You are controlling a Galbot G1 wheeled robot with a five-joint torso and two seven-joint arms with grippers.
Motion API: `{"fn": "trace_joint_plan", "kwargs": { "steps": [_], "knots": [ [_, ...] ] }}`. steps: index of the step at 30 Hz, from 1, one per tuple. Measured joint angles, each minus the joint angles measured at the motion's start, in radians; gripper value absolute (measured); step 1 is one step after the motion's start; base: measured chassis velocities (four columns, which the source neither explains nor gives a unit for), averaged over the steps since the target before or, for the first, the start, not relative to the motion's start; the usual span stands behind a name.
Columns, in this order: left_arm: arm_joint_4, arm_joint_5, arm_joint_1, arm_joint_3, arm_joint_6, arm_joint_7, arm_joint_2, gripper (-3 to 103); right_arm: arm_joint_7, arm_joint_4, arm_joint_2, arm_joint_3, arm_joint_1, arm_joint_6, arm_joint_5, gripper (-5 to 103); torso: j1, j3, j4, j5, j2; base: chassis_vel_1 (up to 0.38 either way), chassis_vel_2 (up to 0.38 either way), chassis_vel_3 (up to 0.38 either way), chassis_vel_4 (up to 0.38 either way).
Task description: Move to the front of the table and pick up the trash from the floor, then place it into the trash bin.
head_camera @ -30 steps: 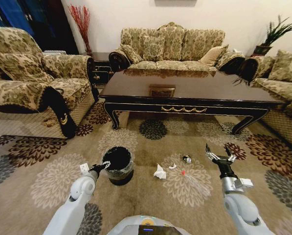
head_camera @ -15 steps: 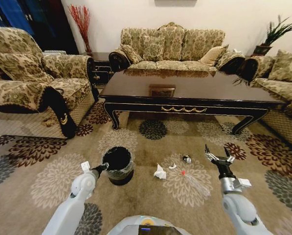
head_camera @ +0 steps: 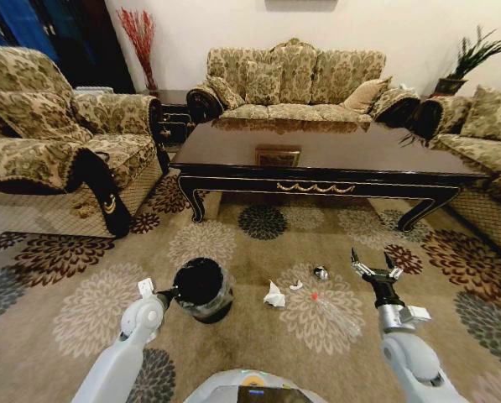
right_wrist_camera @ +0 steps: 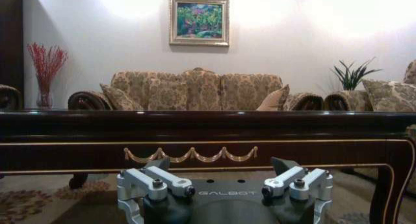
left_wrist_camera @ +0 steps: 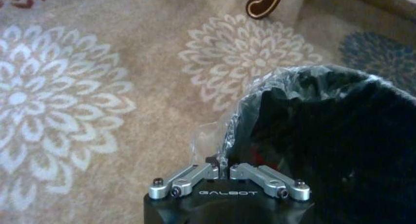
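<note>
The left gripper (left_wrist_camera: 224, 171) is clamped on the bin (head_camera: 201, 288) rim, tipping it; the right gripper (head_camera: 375, 268) hangs spread above the carpet, so next comes reaching for the small silver crumpled item

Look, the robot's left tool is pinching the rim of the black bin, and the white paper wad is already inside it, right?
Not quite. The left tool does pinch the rim of the black bin, shown up close in the left wrist view. But the white paper wad isn't inside it: the head view shows it lying on the carpet, beside the bin.
</note>
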Motion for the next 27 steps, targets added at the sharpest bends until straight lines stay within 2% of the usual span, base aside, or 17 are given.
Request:
{"fn": "trace_joint_plan", "kwargs": {
  "steps": [4,5,8,9,12,13,15,16,17,18,23,24,25,27],
  "knots": [
    [-0.029,-0.017,0.026,-0.036,0.013,-0.023,0.023,3,0.007,-0.001,-0.003,-0.005,0.003,0.002,-0.002,100,0.0,0.0,-0.0001,0.0006,0.0,0.0,0.0,0.0,0.0],
    [-0.046,-0.034,0.035,-0.056,0.019,-0.033,0.036,3,0.02,-0.004,-0.006,-0.012,0.007,-0.002,-0.003,100,0.0,0.0,0.0009,0.0008,0.0,0.0,0.0,0.0,0.0],
    [-0.106,-0.079,0.06,-0.11,0.025,-0.047,0.075,3,0.106,-0.01,-0.027,-0.048,0.021,-0.068,0.02,100,0.0,0.0,0.0,0.0005,0.0,0.0,0.0,0.0,0.0],
    [-0.106,-0.079,0.06,-0.11,0.025,-0.047,0.075,3,0.106,-0.01,-0.027,-0.048,0.021,-0.068,0.02,100,0.0,0.0,0.0,0.0005,0.0,0.0,0.0,0.0,0.0],
    [-0.163,-0.1,0.088,-0.147,0.026,-0.06,0.101,3,0.204,-0.022,-0.06,-0.11,0.037,-0.16,0.085,100,0.0,0.0,0.0002,0.0011,0.0,0.0,0.0,0.0,0.0],
    [-0.163,-0.1,0.088,-0.147,0.026,-0.06,0.101,3,0.204,-0.022,-0.06,-0.11,0.037,-0.16,0.085,100,0.0,0.0,0.0002,0.0011,0.0,0.0,0.0,0.0,0.0],
    [-0.216,-0.114,0.114,-0.171,0.027,-0.073,0.114,3,0.258,-0.039,-0.122,-0.173,0.042,-0.215,0.11,100,0.0,0.0,0.0003,0.0008,0.0,0.0,0.0,0.0,0.0],
    [-0.231,-0.118,0.121,-0.178,0.027,-0.077,0.116,3,0.259,-0.045,-0.149,-0.191,0.042,-0.229,0.107,100,0.0,0.0,0.0003,0.0009,0.0,0.0,0.0,0.0,0.0],
    [-0.252,-0.123,0.13,-0.186,0.028,-0.082,0.118,3,0.241,-0.055,-0.19,-0.211,0.039,-0.242,0.1,100,0.0,0.0,0.0004,0.0009,0.0,0.0,0.0,0.0,0.0],
    [-0.252,-0.123,0.13,-0.186,0.028,-0.082,0.118,3,0.241,-0.055,-0.19,-0.211,0.039,-0.242,0.1,100,0.0,0.0,0.0004,0.0009,0.0,0.0,0.0,0.0,0.0],
    [-0.301,-0.135,0.149,-0.199,0.029,-0.09,0.114,3,0.103,-0.108,-0.344,-0.26,0.038,-0.283,0.143,100,0.0,0.0,0.0004,0.0009,0.0,0.0,0.0,0.0,0.0],
    [-0.301,-0.135,0.149,-0.199,0.029,-0.09,0.114,3,0.103,-0.108,-0.344,-0.26,0.038,-0.283,0.143,100,0.0,0.0,0.0004,0.0009,0.0,0.0,0.0,0.0,0.0],
    [-0.303,-0.135,0.149,-0.195,0.029,-0.09,0.113,3,0.055,-0.14,-0.372,-0.27,0.044,-0.28,0.144,100,0.0,0.0,0.0003,0.0008,0.0,0.0,0.0,0.0,0.0],
    [-0.307,-0.135,0.15,-0.189,0.029,-0.09,0.109,3,-0.068,-0.254,-0.411,-0.3,0.073,-0.23,0.08,100,0.0,0.0,0.0002,0.0006,0.0,0.0,0.0,0.0,0.0]
  ]
}}
